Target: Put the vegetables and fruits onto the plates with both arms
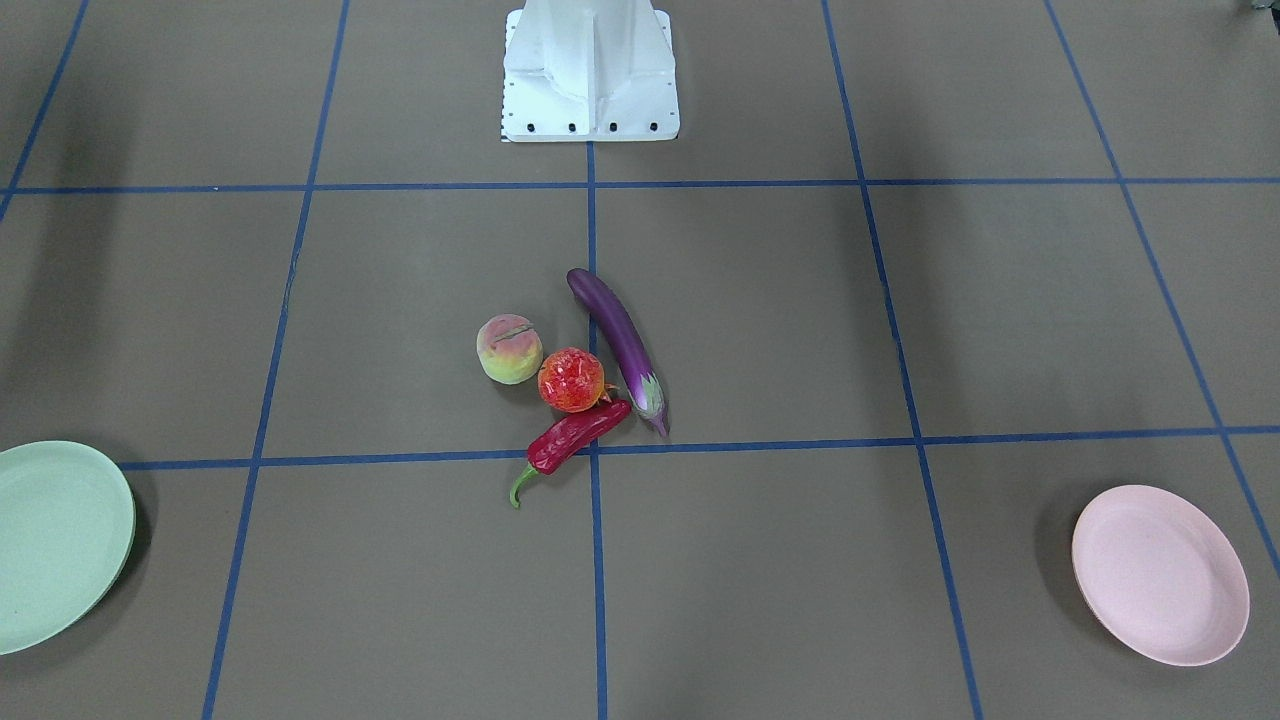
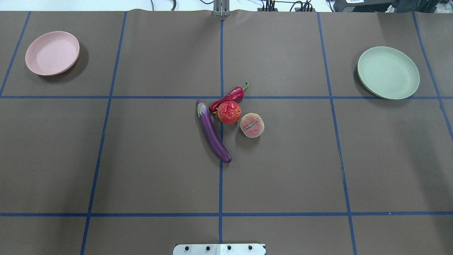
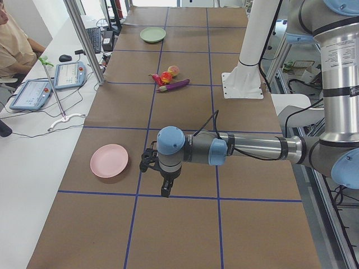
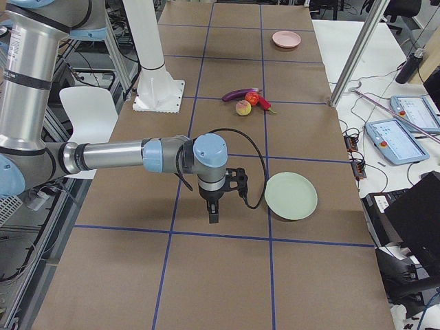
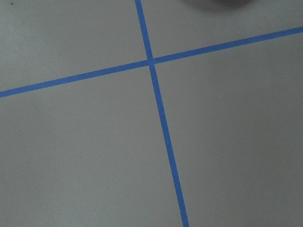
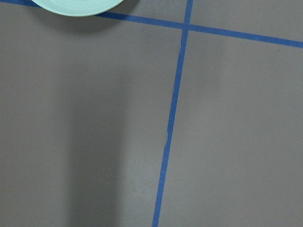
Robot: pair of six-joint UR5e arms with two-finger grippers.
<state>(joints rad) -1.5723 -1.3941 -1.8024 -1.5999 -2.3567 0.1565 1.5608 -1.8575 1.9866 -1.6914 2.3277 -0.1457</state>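
At the table's middle lie a purple eggplant [image 2: 213, 132], a red chili pepper [image 2: 230, 96], a red-orange pomegranate [image 2: 229, 112] and a peach [image 2: 252, 125], bunched close together. The pink plate [image 2: 52, 53] sits far left and the mint green plate [image 2: 388, 72] far right, both bare. My left gripper [image 3: 165, 193] hangs over the table beside the pink plate [image 3: 109, 161], pointing down. My right gripper [image 4: 213, 218] hangs likewise beside the green plate [image 4: 291, 196]. Both show only in the side views, so I cannot tell whether they are open or shut.
The white pedestal [image 1: 590, 70] stands at the robot's edge of the table. Blue tape lines grid the brown surface. A person [image 3: 14, 45] sits at a side desk with tablets [image 3: 70, 74], behind an aluminium post [image 3: 84, 39].
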